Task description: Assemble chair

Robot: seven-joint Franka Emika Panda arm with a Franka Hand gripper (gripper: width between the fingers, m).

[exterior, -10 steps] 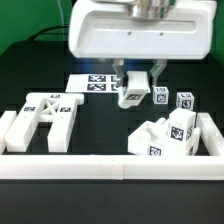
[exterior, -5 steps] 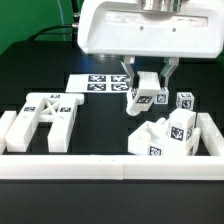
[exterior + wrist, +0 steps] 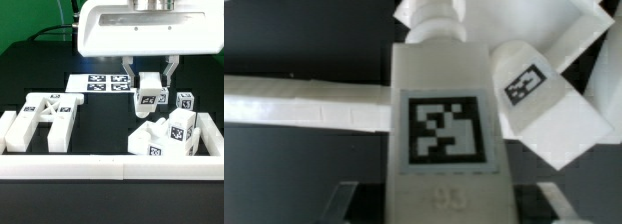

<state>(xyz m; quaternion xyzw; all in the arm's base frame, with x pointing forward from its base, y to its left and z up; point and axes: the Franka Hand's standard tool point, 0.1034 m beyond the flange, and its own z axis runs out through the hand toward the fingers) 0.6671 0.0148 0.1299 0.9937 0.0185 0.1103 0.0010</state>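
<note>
On the exterior view's left the X-braced frame (image 3: 45,113) lies flat on the black counter (image 3: 100,135), behind the long border rail (image 3: 110,166). Further back, toward the middle, sits the marker board (image 3: 100,82). Right of it the claw (image 3: 150,80) is closed narrowly on a tagged chair leg (image 3: 150,99), gripping its upper part. The leg hangs seemingly clear of the counter, near a small tagged block (image 3: 185,100). At the exterior view's right a cluster of chair parts (image 3: 165,135) rests in the rail's corner. The step in hand looks like carrying the leg to its socket. Doing it well probably means a steady grip along the leg's long axis, lining peg with hole before lowering, and pressing straight down, not at a slant. The exterior view gives the layout and the leg's place among the parts. The wrist view shows instead the leg's tag (image 3: 446,130) face-on, its pegged end (image 3: 438,20), and another tagged part (image 3: 539,88) beyond it.
</note>
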